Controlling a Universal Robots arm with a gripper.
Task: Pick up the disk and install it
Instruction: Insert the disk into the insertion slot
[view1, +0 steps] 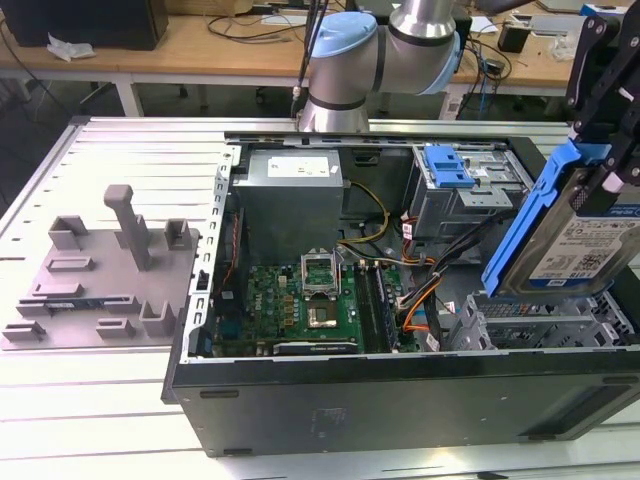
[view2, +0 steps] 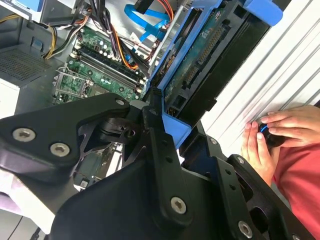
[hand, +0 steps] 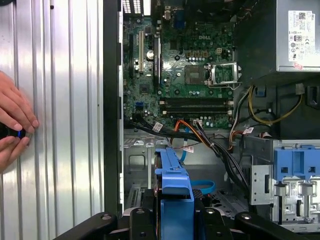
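Closest to lens in both wrist views: black linked claw (hand: 175, 217), clenched on flat silver metal disk in blue plastic carrier (hand: 172, 175). Grip on the carrier's edges, probably so metal body and label go untouched.

Exterior view, from its left:
- grey plastic fixture with upright posts (view1: 100, 270), lying unused on ribbed silver metal desk (view1: 110, 150)
- open black computer case (view1: 400, 395), laid flat with side panel off, likely for access from above
- green motherboard (view1: 310, 300) inside, grey metal power-supply box (view1: 290, 185) behind it
- disk at far right, lifted and tilted just above metal drive cage (view1: 540, 320), seemingly angled to line up with the bay; not seated

In first wrist view, person's hand (hand: 12, 125) on desk beside case, apart from claw.
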